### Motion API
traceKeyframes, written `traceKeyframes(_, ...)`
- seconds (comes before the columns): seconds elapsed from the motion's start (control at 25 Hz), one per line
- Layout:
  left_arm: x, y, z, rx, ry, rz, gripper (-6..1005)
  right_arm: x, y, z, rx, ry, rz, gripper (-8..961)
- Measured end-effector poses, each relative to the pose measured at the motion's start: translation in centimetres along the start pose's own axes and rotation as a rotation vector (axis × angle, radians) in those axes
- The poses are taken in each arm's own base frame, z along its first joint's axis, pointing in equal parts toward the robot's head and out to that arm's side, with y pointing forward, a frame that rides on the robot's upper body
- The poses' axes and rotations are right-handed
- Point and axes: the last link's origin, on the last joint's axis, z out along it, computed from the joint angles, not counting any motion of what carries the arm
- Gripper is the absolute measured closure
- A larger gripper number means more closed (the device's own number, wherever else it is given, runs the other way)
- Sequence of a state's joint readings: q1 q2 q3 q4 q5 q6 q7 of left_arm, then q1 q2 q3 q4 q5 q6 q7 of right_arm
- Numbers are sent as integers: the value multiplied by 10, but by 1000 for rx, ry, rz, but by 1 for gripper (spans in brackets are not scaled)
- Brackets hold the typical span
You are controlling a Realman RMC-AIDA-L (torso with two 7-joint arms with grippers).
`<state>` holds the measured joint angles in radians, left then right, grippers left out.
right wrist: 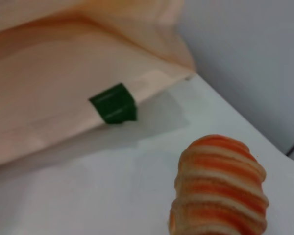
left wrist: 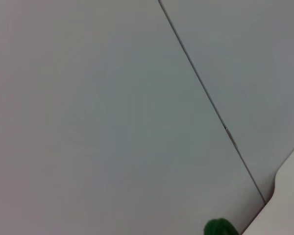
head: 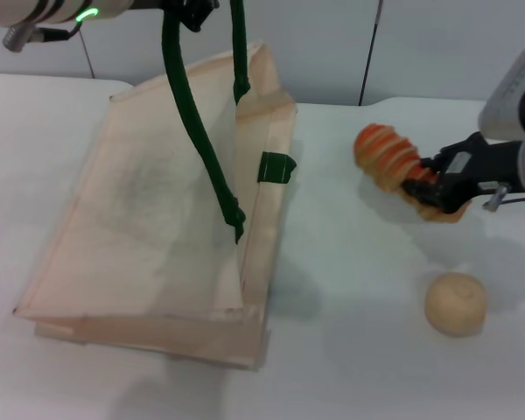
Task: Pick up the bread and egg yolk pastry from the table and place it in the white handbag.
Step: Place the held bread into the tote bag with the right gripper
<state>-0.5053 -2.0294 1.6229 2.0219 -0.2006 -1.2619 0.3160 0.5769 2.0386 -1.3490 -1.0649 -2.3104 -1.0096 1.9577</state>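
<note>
Now you can see in the head view that the right gripper (head: 427, 191) has its black jaws clenched on the near end of the bread (head: 394, 164), a long tan loaf with raised orange stripes, held above the white table (head: 350, 289), to the right of the white handbag (head: 149, 219), a large cream fabric tote. The egg yolk pastry (head: 455, 303), a small round pale-beige dough ball, lies on the table nearer to you, well apart from the gripper. At the top edge the left arm holds up the bag's dark green rope handles (head: 197, 122); you cannot tell how its jaws stand. Only the right wrist view shows the loaf (right wrist: 220, 186) close, and a green tab (right wrist: 114, 104) on the bag's edge
</note>
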Motion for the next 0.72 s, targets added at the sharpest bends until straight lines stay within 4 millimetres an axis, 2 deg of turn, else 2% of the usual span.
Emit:
traceKeyframes(0.48,5,1,-1,-4,8,8,877,-36,49,9,-118,-36,-101,651)
traceKeyframes(0.72,9,4,-1,-22,20,5,877,-54,60,21,-138,-71,-145,653)
